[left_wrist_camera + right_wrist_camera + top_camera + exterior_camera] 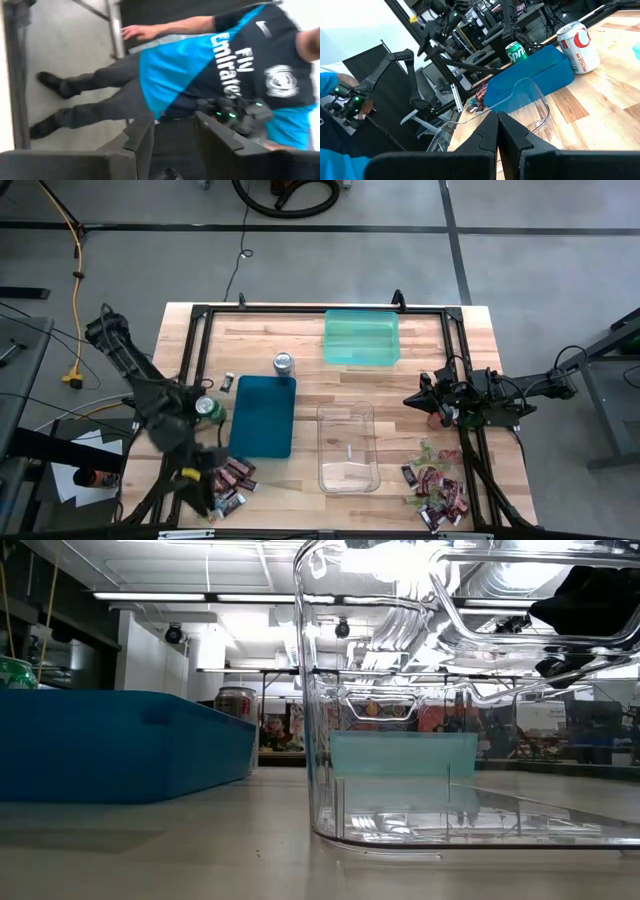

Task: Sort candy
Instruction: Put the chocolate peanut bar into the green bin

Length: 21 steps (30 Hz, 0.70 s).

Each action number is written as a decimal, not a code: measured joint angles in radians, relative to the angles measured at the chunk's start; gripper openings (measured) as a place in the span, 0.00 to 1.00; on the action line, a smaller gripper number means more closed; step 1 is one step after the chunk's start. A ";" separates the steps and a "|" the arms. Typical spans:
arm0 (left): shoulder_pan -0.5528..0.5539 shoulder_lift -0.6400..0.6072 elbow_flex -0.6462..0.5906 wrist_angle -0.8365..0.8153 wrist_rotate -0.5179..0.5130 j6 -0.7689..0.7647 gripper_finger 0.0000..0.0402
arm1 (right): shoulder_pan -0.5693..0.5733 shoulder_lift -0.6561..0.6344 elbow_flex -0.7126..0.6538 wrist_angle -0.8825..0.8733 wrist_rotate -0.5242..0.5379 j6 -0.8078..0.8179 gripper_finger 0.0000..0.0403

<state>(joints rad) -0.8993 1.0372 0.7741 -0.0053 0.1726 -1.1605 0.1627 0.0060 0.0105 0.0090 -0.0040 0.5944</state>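
Candy lies in two loose piles on the wooden table: one at the near left [235,475], also seen past the blue tray in the right wrist view [479,97], and one at the near right [435,485]. My left gripper [203,498] is over the near left corner, beside the left pile. In its wrist view the gripper [172,142] is open with nothing between the fingers, and it faces a person beyond the table. My right gripper [420,398] waits at the right side, above the table. It is shut [499,135] and empty.
A blue tray [262,415], a clear bin [347,445] and a green bin [361,337] stand mid-table. A silver can [284,363] and a green can [208,408] stand by the blue tray. A person in a blue and black shirt [225,65] stands off the table's near left.
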 joint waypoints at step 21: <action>-0.144 0.581 0.290 -0.881 -0.359 0.486 0.32 | 0.000 0.000 0.000 0.000 0.000 0.000 0.00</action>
<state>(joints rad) -1.0435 1.6183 1.0641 -0.8866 -0.1862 -0.6748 0.1624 0.0059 0.0105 0.0090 -0.0039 0.5944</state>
